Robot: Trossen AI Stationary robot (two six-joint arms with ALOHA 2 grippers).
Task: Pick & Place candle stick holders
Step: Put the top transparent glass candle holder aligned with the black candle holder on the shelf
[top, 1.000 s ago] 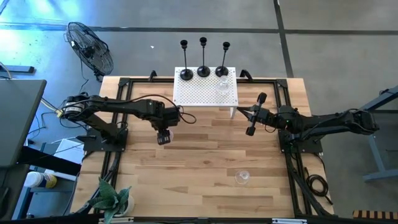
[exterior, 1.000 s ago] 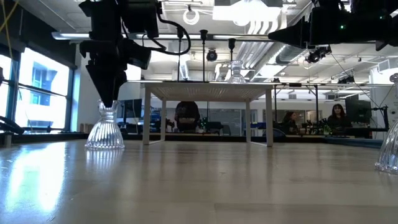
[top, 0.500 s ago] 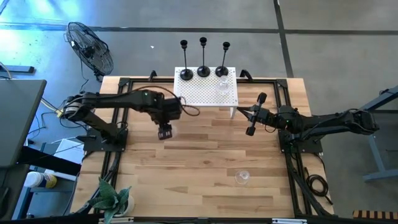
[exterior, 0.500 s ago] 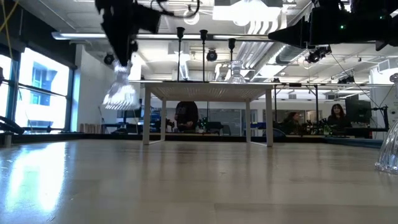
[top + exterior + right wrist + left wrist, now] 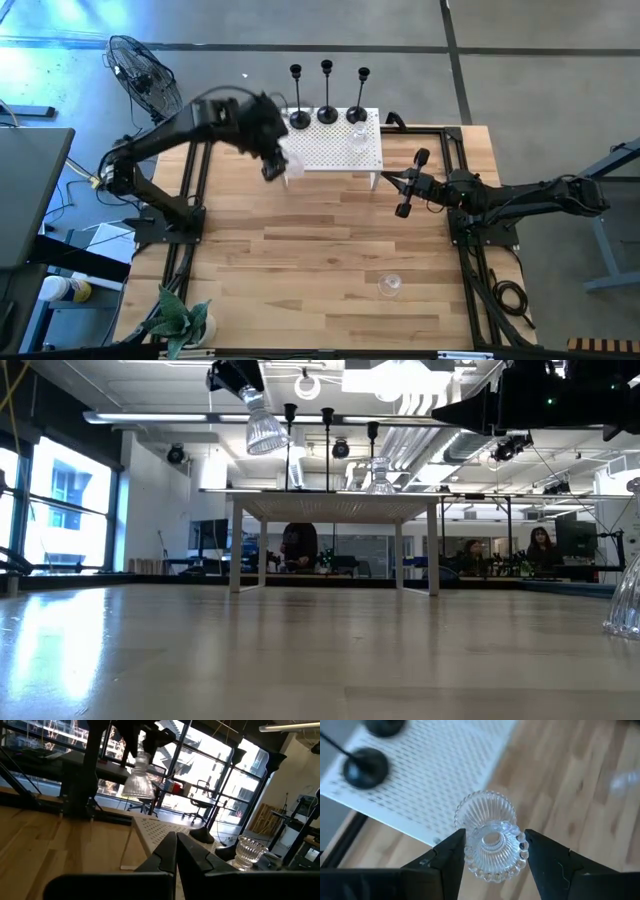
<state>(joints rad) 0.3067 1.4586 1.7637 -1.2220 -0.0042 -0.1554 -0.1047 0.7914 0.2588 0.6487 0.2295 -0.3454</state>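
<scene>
I've got the left claw (image 5: pixel 491 851) gripping a ribbed glass holder (image 5: pixel 490 840) above the white perforated stand's (image 5: pixel 340 150) left edge, right claw (image 5: pixel 404 205) shut.

at the top of the frame, left of centre, we see the left gripper (image 5: pixel 243 382) holding a ribbed glass holder (image 5: pixel 264 428) above the white stand (image 5: pixel 330 500); black candlesticks (image 5: pixel 328 445) rise from the stand.

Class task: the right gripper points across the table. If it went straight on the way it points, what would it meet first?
Probably the left gripper and the glass holder it's holding: the shut right gripper points level toward them, above the white stand's top.
</scene>
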